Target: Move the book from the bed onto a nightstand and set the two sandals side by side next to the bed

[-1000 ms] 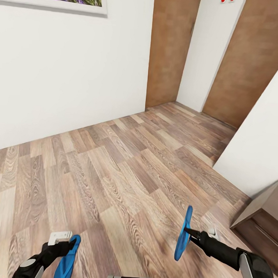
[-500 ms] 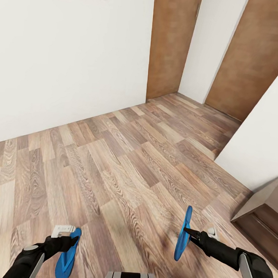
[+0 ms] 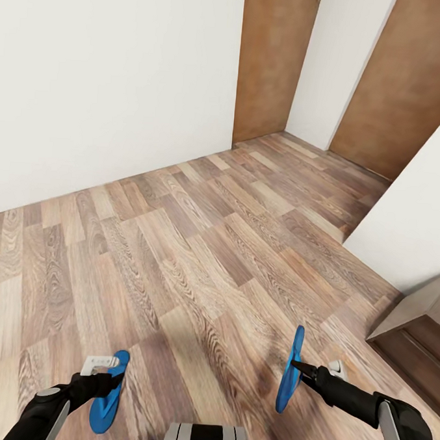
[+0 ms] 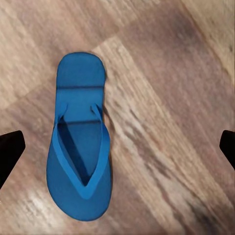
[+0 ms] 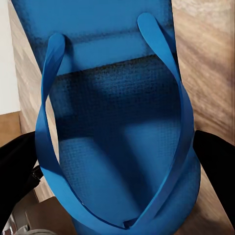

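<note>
Sandal placement underway: one bright blue flat flip-flop [image 4: 80,142] lies on the wood-plank floor [image 3: 198,258] beneath the wide-open left gripper [image 3: 103,377], while the right gripper [image 3: 297,368], jaws clamped on the other blue flip-flop [image 3: 291,369], must probably lower it alongside.

Readable text: none, nothing to read anywhere.
Sandals [image 4: 81,147]: plain blue, no brand, no size mark.
Doors [image 3: 272,60]: bare brown panels, no sign or number.
Walls [image 3: 111,76]: blank white, no label.
Floor [image 3: 198,258]: wood grain, no lettering.
</note>
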Robot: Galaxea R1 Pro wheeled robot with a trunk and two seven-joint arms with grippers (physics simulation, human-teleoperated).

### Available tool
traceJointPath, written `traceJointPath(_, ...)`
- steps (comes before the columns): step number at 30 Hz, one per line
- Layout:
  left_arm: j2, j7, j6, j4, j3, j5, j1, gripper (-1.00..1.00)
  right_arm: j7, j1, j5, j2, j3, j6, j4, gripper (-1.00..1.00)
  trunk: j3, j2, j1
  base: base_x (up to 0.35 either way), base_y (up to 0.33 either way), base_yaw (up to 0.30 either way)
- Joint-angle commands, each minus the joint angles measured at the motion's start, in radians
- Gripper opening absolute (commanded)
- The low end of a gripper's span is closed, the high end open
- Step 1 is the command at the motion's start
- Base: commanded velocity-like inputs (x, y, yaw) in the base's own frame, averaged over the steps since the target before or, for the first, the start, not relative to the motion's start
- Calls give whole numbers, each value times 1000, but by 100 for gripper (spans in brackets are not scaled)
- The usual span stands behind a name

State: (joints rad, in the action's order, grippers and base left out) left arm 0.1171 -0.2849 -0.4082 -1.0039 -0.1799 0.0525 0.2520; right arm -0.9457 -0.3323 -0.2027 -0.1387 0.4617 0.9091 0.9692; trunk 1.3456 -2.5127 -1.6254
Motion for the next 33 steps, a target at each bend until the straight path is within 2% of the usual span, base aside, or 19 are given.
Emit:
traceJointPath(1, -1, -6, -3, -1, -3, 6, 0, 100, -4, -1, -1, 0, 2, 5, 0, -100, 1, 0, 0, 0, 0, 0)
traceJointPath(5, -1, 24, 22, -1, -5, 6, 0, 100, -4, -1, -1, 0, 2, 5, 0, -100, 1, 0, 0, 0, 0, 0)
traceJointPath(8, -2, 73, 47, 1, -6, 5, 1, 100, -4, -1, 0, 0, 2, 5, 0, -100, 1, 0, 0, 0, 0, 0)
traceJointPath(11, -2, 107, 60, 3, -7, 4, 0, 100, -4, -1, -1, 0, 2, 4, 0, -100, 12, -1, -1, 0, 0, 0)
traceJointPath(33, -2, 112, 62, 4, -6, 4, 0, 100, -9, -1, -1, -6, 3, 6, 1, -100, 97, -6, -11, 0, 0, 0)
